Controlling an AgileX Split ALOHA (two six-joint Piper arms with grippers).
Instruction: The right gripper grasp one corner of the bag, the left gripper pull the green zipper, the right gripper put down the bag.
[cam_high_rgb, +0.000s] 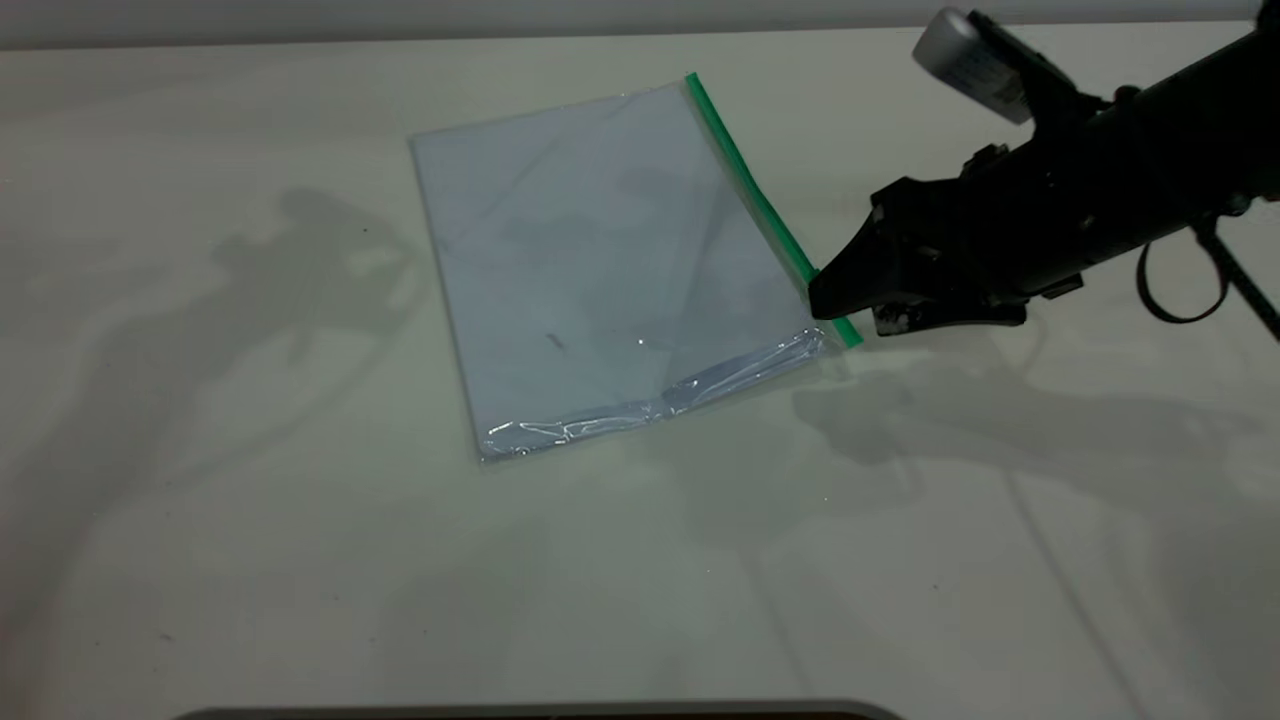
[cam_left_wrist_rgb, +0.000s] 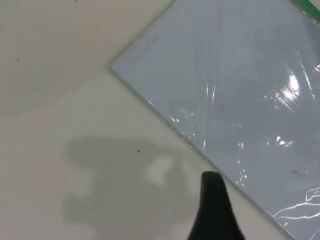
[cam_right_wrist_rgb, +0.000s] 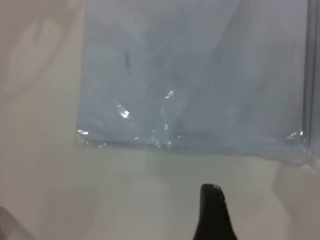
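**One corner, one arm near it: right gripper at the zipper end of the bag**

Exterior view. One arm only was in view. The right gripper (cam_high_rgb: 835, 300) had its tip at the near end of the green zipper (cam_high_rgb: 755, 195), at the bag's corner closest to that arm. The bag (cam_high_rgb: 600, 270) lay flat on the surface (cam_high_rgb: 250, 560), its green edge running away from the jaws toward the far side. Whether the jaws were spread or pinching the corner could not be told.

Left wrist view. The left gripper (cam_left_wrist_rgb: 215, 212) showed one finger tip, hovering over bare surface just beside a plain bag edge. Its jaw state could not be told.

Right wrist view. One finger tip showed, short of the bag's edge.

Judgement: the right arm was nearer the grasp corner.
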